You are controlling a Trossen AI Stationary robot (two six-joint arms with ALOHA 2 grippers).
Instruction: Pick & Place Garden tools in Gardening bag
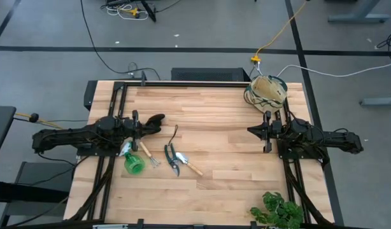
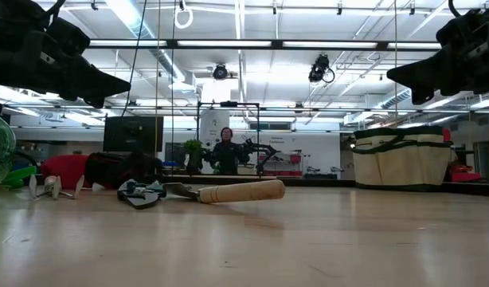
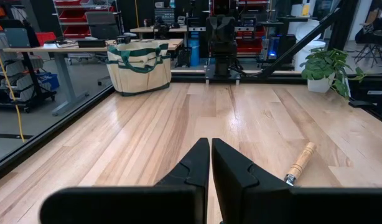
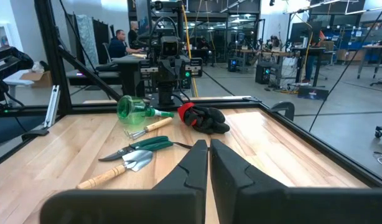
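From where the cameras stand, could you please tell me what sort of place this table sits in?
Most likely a robotics lab or workshop. Beyond the wooden table stand desks with monitors and red parts shelves; a person sits at a workstation, and cables trail across the grey floor.

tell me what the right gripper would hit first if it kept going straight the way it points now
Probably the left gripper: the right gripper, shut, points across bare table towards it, though depth is uncertain.

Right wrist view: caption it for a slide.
Shut right pincer faces a green spray bottle, red-and-black glove, green-handled shears and wooden-handled trowel on the wooden table.
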